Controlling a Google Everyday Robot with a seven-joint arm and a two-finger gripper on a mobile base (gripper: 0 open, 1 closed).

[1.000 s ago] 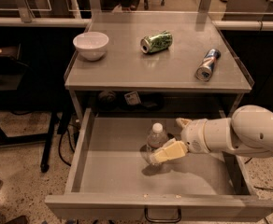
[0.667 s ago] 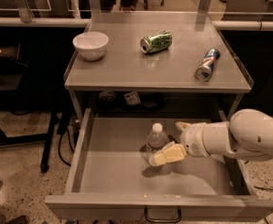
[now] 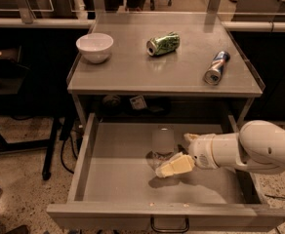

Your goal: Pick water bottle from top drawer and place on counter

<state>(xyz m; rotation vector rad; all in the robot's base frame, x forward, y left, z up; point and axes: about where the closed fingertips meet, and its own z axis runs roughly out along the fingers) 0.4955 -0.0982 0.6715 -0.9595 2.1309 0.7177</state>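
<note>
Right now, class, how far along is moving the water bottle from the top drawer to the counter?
Done: the top drawer stands pulled open. In hand: the gripper is inside it, fingers open, beside the upright water bottle on the drawer floor. Left: close on the bottle, lift it and set it on the counter, beside the white bowl, green crushed can and blue-silver can.

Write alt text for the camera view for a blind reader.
The gripper reaches into the open top drawer, fingers open beside an upright water bottle. On the counter above sit a white bowl, a green can and a blue can.
</note>
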